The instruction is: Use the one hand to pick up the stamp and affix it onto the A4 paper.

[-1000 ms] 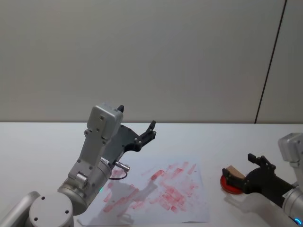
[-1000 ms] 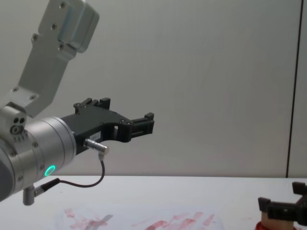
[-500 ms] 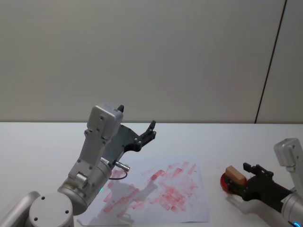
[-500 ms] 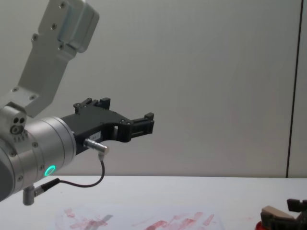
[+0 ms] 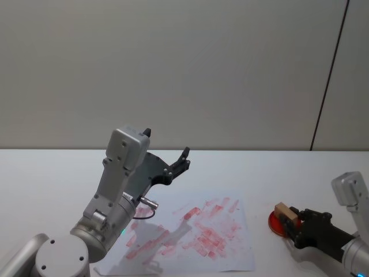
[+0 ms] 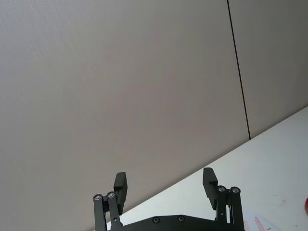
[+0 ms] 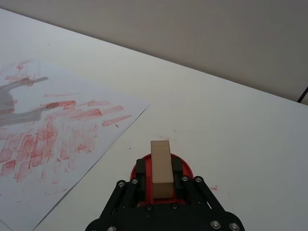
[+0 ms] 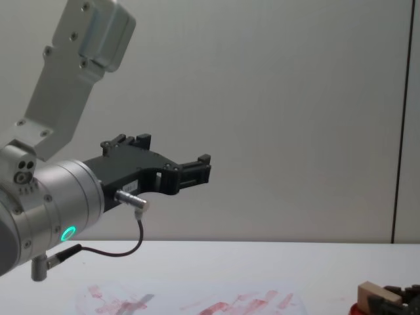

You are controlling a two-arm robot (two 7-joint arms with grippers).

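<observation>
1 grasp on | R all-black gripper (image 7: pixel 160 169) clamps pale tan wooden stamp block (image 7: pixel 161 156) atop flat red round disc (image 5: pixel 275 224), beside smeared white A4 paper (image 5: pixel 230 254) | L black gripper (image 6: pixel 165 185) raised, wide | risk: shallow grip, slips lifting.

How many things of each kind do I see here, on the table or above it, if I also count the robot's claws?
wooden stamp: 1
red ink pad: 1
A4 paper: 1
claws: 2, the left claw and the right claw
Total: 5
</observation>
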